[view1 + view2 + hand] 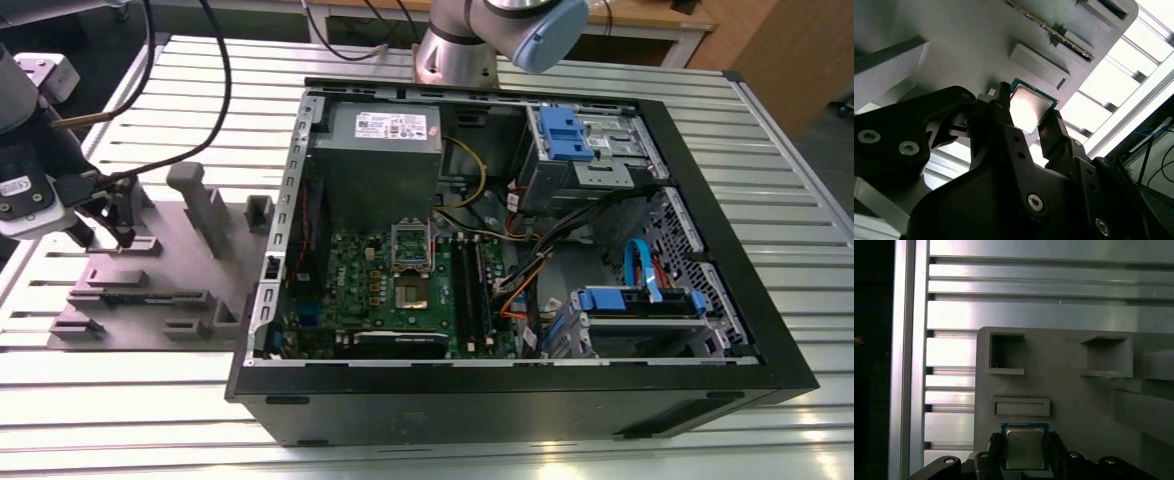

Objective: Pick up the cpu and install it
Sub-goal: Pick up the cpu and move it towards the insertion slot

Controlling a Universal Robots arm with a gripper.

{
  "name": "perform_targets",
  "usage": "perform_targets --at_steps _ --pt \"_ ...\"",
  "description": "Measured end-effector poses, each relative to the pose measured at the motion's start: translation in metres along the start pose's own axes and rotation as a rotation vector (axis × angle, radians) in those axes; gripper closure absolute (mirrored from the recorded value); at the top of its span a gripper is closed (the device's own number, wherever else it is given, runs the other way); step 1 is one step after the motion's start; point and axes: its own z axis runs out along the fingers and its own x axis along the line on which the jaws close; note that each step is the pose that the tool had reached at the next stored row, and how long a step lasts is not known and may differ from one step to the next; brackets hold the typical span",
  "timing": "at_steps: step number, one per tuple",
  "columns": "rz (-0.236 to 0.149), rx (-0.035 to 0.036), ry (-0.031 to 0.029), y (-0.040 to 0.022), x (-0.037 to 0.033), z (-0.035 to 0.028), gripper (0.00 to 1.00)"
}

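Note:
The cpu (1025, 447), a small square chip with a silvery top and a thin green rim, sits between my gripper's two black fingers (995, 451) just over the grey fixture plate (1074, 390). In the second wrist view the cpu (1030, 106) has a finger against each of two opposite edges, so my gripper (1029, 119) is shut on it. In the exterior view my gripper (107, 238) is at the far left, low over the fixture plate (214, 280) and well apart from the motherboard (387, 300) and its socket (415, 291).
The open computer case (534, 400) lies in the middle of the slatted metal table (400, 450), with the arm's base (461, 50) behind it. A memory stick (147, 296) lies in a slot on the fixture plate. Upright grey blocks (200, 200) stand beside my gripper.

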Motion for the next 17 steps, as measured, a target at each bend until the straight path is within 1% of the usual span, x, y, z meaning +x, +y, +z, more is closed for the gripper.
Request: perform_targets --at_steps 3,7,17 --pt "0.000 0.0000 0.0000 0.0000 0.0000 -0.0001 0.53" --pt "0.000 0.0000 0.0000 0.0001 0.0000 -0.0026 0.53" --pt "0.000 0.0000 0.0000 0.0004 -0.0002 -0.0125 0.53"
